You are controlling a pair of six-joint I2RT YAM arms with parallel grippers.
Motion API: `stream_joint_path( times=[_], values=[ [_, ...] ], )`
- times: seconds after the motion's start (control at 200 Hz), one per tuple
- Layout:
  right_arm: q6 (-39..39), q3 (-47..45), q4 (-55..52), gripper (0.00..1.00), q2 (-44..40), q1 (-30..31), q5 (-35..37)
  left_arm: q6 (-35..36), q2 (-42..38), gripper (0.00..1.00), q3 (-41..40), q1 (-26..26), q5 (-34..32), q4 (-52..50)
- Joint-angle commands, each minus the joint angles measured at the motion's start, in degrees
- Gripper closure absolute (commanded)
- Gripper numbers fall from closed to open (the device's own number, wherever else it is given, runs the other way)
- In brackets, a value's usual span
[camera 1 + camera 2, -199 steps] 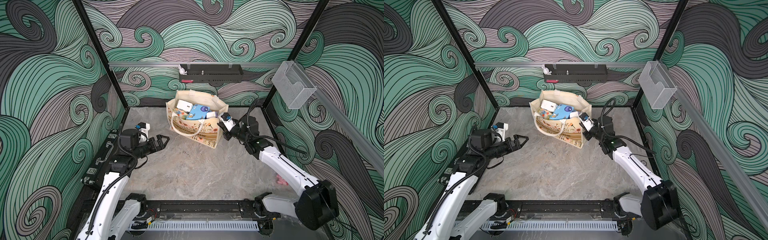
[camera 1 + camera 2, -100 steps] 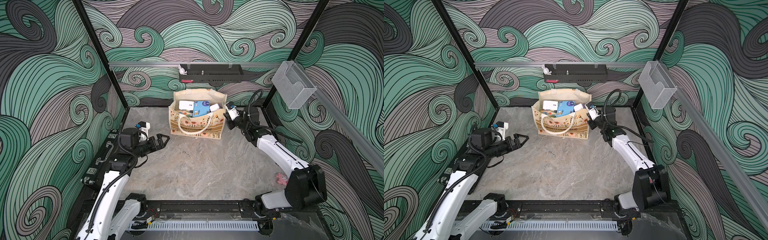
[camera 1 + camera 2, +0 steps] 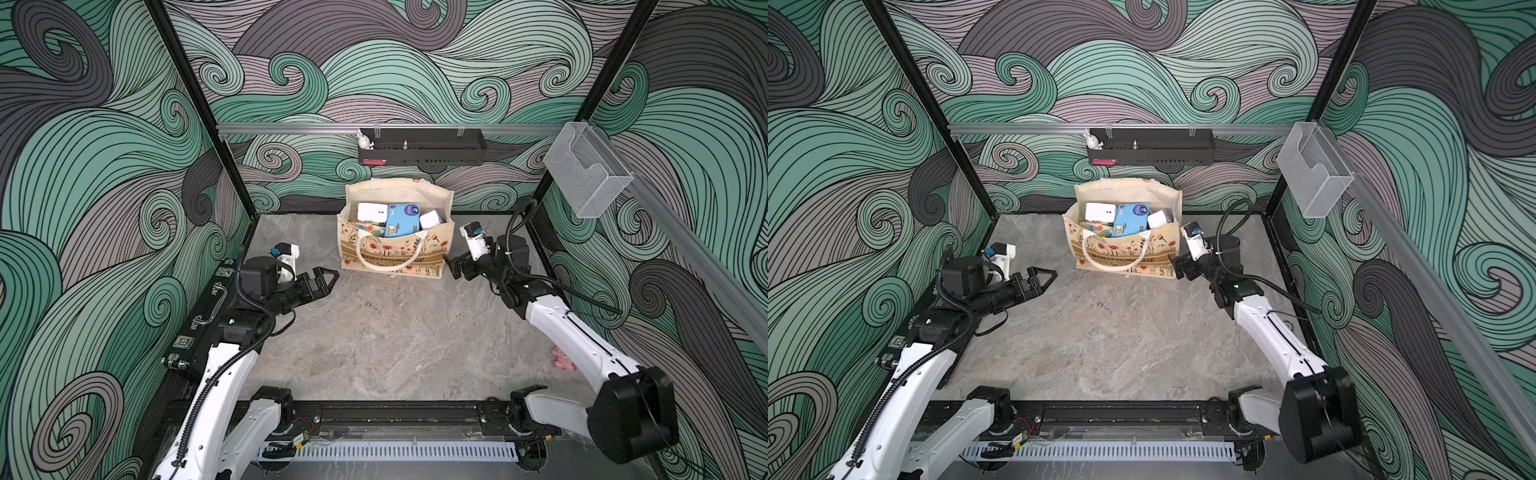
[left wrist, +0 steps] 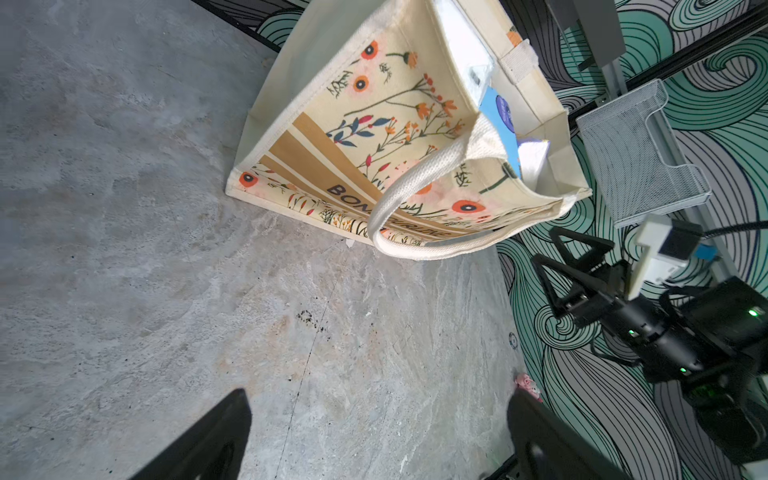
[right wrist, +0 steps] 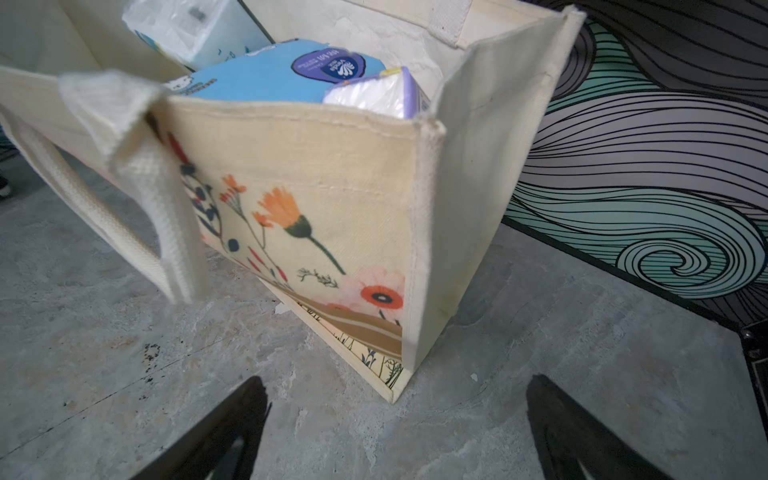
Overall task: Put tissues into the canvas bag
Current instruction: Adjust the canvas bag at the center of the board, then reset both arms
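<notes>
In both top views the cream flower-printed canvas bag stands upright at centre, plastic-wrapped tissue packs inside; the left gripper and right gripper flank it, spread and empty.
Left wrist view: bag clear of the fingers.
Right wrist view: light-blue pack inside the bag.

Bag at rear centre of the table, packs inside, one arm on each side.
canvas bag stands upright at the rear middle of the table, in front of and below the back-wall shelf. tissues sit in it, side by side at the top. right gripper is just beside the bag's right front corner, not touching. left gripper is off its left side, further away. hard case lies along the table's left edge, plush toy by the right edge, wall holder up on the right wall.
</notes>
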Motion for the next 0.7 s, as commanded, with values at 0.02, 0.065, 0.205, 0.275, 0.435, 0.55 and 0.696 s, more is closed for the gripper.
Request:
stream_joint_path(
  times=[0.02, 0.065, 0.205, 0.275, 0.435, 0.55, 0.696],
  values=[
    [4.46, -6.27, 2.79, 0.01, -7.15, -0.74, 6.71, 0.63, -2.41, 0.01, -3.55, 0.32, -3.14, 5.96],
    [5.9, -8.84, 3.93, 0.01, -9.72, -1.03, 10.3, 0.47, -3.49, 0.02, -5.28, 0.33, -5.28, 7.46],
    [14.11, -16.15, 8.14, 0.01, -16.6, -3.27, 21.7, -0.88, -8.04, 0.01, -12.43, 0.29, -16.36, 16.04],
    [16.62, -19.24, 10.76, 0.01, -18.58, -4.47, 25.23, -0.1, -8.76, 0.02, -14.64, 0.37, -19.28, 18.67],
    [17.29, -23.82, 16.49, 0.01, -16.57, -5.47, 32.55, 5.32, -7.65, 0.02, -16.39, 0.31, -26.01, 21.95],
    [14.5, -29.77, 30.27, 0.01, -11.84, -5.61, 35.9, 8.28, -7.59, 0.02, -20.54, 0.33, -30.76, 28.56],
    [15.73, -30.3, 38.5, 0.01, -2.38, -5.61, 36.72, 9.37, -6.21, 0.02, -26.33, 0.31, -36.61, 35.39]
  ],
)
